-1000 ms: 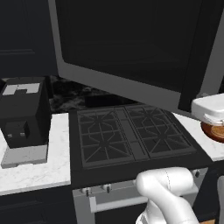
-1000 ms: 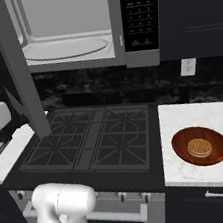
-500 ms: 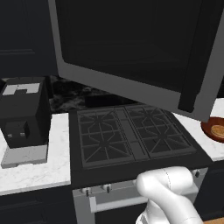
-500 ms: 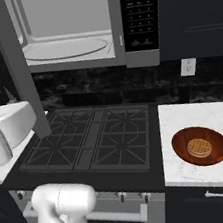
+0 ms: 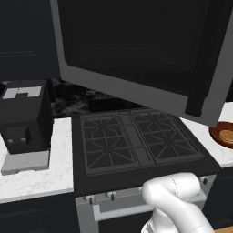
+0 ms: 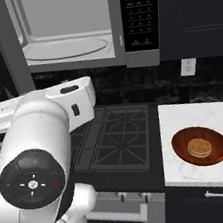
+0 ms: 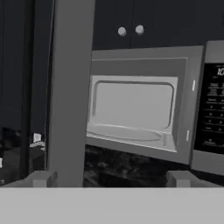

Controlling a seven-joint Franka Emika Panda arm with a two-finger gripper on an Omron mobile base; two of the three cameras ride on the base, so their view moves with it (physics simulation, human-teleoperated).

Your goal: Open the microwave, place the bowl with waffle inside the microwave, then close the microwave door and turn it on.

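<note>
Risk noted: with the jaws spread and empty, the white arm [image 6: 42, 144] may clip the swung-open grey-framed glass microwave door [image 5: 136, 54] while reaching to the reddish-brown waffle bowl [image 6: 200, 145] at 4 o'clock on the white marble surface [image 6: 195, 116].

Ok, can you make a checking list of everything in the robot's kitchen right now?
Surface: white marble counter right of the black stove; more counter left of it.
Job's things: microwave above the stove, microwave door swung wide open, turntable bare; bowl with waffle sits on the right counter, not yet moved.
Clutter: black coffee machine on the left counter.
Grippers: gripper open and empty, facing the open microwave.
Cables: nothing seen.
Surroundings: dark cabinets, wall outlet on the dark backsplash, oven front below the stove.
</note>
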